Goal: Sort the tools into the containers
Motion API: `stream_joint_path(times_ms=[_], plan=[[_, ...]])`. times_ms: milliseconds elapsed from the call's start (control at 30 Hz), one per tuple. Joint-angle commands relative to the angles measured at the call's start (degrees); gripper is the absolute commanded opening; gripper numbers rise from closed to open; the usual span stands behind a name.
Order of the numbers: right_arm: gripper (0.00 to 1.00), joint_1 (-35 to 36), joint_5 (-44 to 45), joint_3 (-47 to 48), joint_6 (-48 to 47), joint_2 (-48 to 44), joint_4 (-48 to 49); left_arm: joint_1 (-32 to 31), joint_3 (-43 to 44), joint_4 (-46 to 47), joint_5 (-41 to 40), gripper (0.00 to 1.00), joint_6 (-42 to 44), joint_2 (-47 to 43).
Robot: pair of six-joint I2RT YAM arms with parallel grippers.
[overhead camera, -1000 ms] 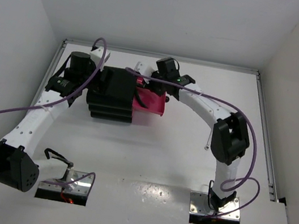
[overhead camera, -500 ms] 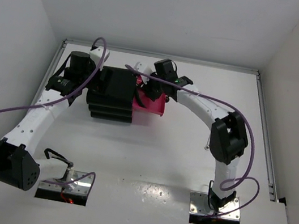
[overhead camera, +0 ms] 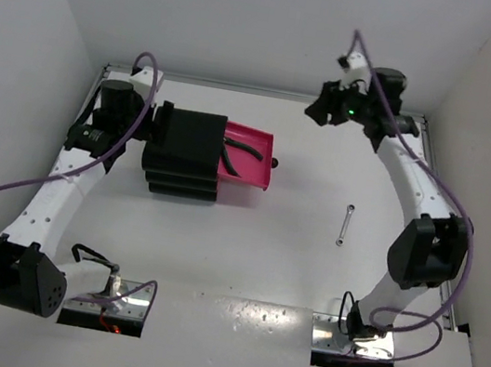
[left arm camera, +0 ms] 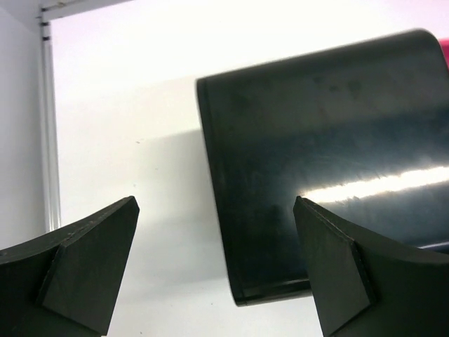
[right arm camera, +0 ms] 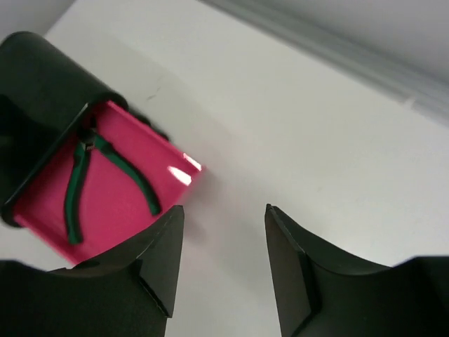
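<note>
The black drawer chest (overhead camera: 185, 150) stands at the back left, its top magenta-pink tray (overhead camera: 252, 173) pulled out to the right. Dark green-handled pliers (overhead camera: 240, 149) lie in that tray, also seen in the right wrist view (right arm camera: 76, 184) on the tray (right arm camera: 116, 210). The thin silver wrench (overhead camera: 344, 224) lies on the table right of centre. My left gripper (overhead camera: 150, 122) is open and empty at the chest's left side (left arm camera: 323, 154). My right gripper (overhead camera: 317, 112) is open and empty, raised at the back right, well away from the tray. Yellow-handled pliers are out of view.
The tray's round black knob (overhead camera: 275, 162) points right. White walls enclose the table on the left, back and right. A metal rail (overhead camera: 436, 225) runs along the right edge. Two lower drawers of the chest are shut.
My right gripper has left the pink tray and swung up and back to the right, empty. The green pliers now lie uncovered in the tray. My left gripper shifted slightly left.
</note>
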Motion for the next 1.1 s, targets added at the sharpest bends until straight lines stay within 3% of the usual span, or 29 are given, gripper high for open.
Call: stream_joint_path(times_ms=[0, 67, 167, 400, 467, 533, 567, 667, 733, 1067], plan=[[0.49, -7.4, -26.0, -5.1, 14.8, 6.0, -2.3, 1.6, 2.0, 2.6, -1.0, 0.99, -1.6, -2.7], [0.46, -10.4, -38.7, -10.1, 19.9, 8.7, 3.2, 3.0, 2.0, 2.6, -0.2, 0.99, -1.6, -4.1], [0.45, -11.6, -46.2, -19.0, 35.3, 11.4, 21.2, 5.2, 2.0, 2.6, 1.1, 0.99, -2.1, -6.7], [0.48, -11.0, -48.7, -28.6, 61.0, 16.3, 49.0, 8.3, 0.3, 2.1, 2.8, 0.99, -2.7, -7.8], [0.46, -10.5, -48.7, -31.0, 68.2, 19.3, 62.8, 8.3, -0.3, 2.1, 3.3, 0.99, -3.2, -7.8], [0.46, -10.5, -48.7, -32.3, 84.1, 22.2, 76.2, 8.9, -0.3, 2.1, 3.3, 0.99, -3.2, -7.8], [0.46, -10.5, -48.7, -32.4, 90.2, 24.1, 90.9, 8.9, -0.3, 2.1, 3.3, 0.99, -3.2, -7.8], [0.45, -10.5, -47.2, -30.0, 111.1, 32.9, 113.7, 8.9, -0.3, 2.1, 3.8, 0.99, -3.2, -7.8], [0.45, -10.5, -47.2, -28.1, 114.6, 36.7, 117.1, 8.9, -0.3, 2.1, 3.8, 0.99, -3.2, -7.8], [0.49, -8.8, -46.7, -23.0, 113.9, 39.2, 114.6, 9.4, 0.3, 1.6, 4.4, 0.99, -3.7, -6.8]])
